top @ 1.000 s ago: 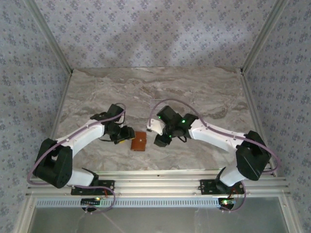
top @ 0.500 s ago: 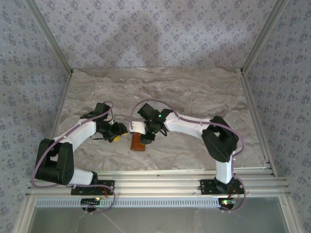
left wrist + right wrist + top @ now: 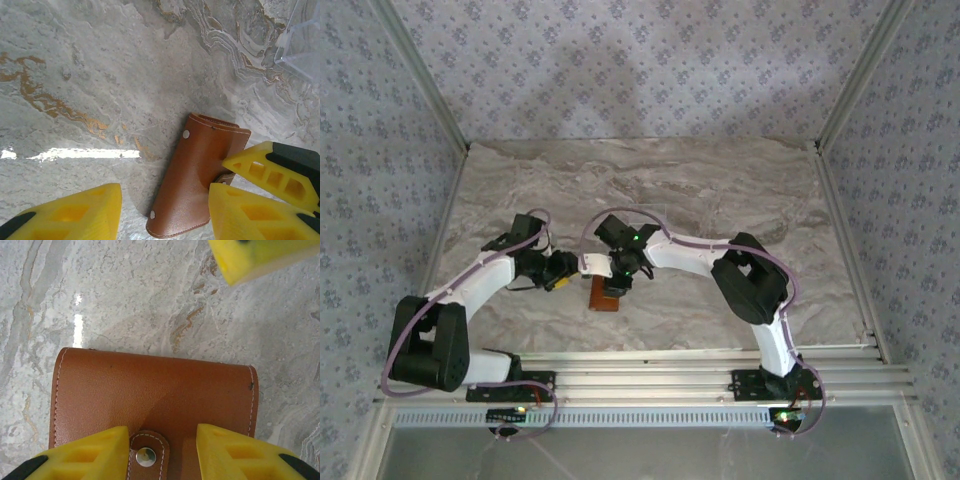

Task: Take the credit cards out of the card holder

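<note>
Well, the card holder [image 3: 150, 390] lay shut, tan stitched leather; my right tool [image 3: 162, 440] stood parted astride its snap tab [image 3: 146, 450], my left tool [image 3: 165, 202] spread beside it.

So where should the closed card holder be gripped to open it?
Probably its snap tab, from above: the card holder lies flat on the table, so the tab is the one pinchable flap. The right gripper straddles it, jaws open.

From above, the right gripper [image 3: 612, 288] covers the closed card holder [image 3: 604, 302]'s far end; its inside is hidden. Picture edges cut off its snap tab [image 3: 147, 454] and all but 1 corner of a clear plastic rack [image 3: 301, 42].
</note>
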`<state>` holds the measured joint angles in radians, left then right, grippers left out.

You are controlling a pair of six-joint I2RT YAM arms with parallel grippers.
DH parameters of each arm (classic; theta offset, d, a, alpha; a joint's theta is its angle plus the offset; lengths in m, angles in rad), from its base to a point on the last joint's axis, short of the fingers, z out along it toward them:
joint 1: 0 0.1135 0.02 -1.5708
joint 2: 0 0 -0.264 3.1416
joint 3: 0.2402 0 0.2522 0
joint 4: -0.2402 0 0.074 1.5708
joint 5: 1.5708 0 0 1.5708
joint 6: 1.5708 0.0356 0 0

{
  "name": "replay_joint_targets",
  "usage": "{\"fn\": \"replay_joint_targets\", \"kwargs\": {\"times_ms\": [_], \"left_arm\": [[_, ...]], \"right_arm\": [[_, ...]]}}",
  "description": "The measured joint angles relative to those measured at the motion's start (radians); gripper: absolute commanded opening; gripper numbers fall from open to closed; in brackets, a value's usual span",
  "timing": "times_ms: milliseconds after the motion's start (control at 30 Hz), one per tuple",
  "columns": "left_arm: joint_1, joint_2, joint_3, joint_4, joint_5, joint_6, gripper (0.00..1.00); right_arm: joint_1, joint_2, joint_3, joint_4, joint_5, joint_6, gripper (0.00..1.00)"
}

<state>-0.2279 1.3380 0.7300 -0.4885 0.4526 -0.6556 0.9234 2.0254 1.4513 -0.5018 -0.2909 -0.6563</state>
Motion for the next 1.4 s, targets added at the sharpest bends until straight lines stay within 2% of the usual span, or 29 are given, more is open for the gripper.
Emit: {"fn": "replay_joint_targets", "kwargs": {"times_ms": [333, 800, 900, 1100, 1200, 1400], "left_arm": [[0.004, 0.039, -0.016, 0.022, 0.016, 0.0, 0.5], [-0.029, 0.094, -0.016, 0.085, 0.063, -0.008, 0.5], [-0.036, 0.103, -0.017, 0.092, 0.064, -0.014, 0.5], [-0.056, 0.135, -0.018, 0.121, 0.063, -0.036, 0.5], [-0.073, 0.154, -0.018, 0.149, 0.078, -0.05, 0.45], [-0.128, 0.204, -0.018, 0.198, 0.116, -0.081, 0.41]], "right_arm": [[0.023, 0.0, -0.011, -0.005, 0.071, -0.003, 0.43], [0.043, -0.042, -0.051, -0.002, 0.097, -0.003, 0.48], [0.047, -0.041, -0.057, -0.003, 0.105, -0.003, 0.44], [0.047, -0.043, -0.081, 0.011, 0.124, 0.003, 0.24], [0.043, -0.061, -0.106, 0.027, 0.132, 0.009, 0.19], [0.037, -0.119, -0.205, 0.123, 0.138, 0.012, 0.14]]}}
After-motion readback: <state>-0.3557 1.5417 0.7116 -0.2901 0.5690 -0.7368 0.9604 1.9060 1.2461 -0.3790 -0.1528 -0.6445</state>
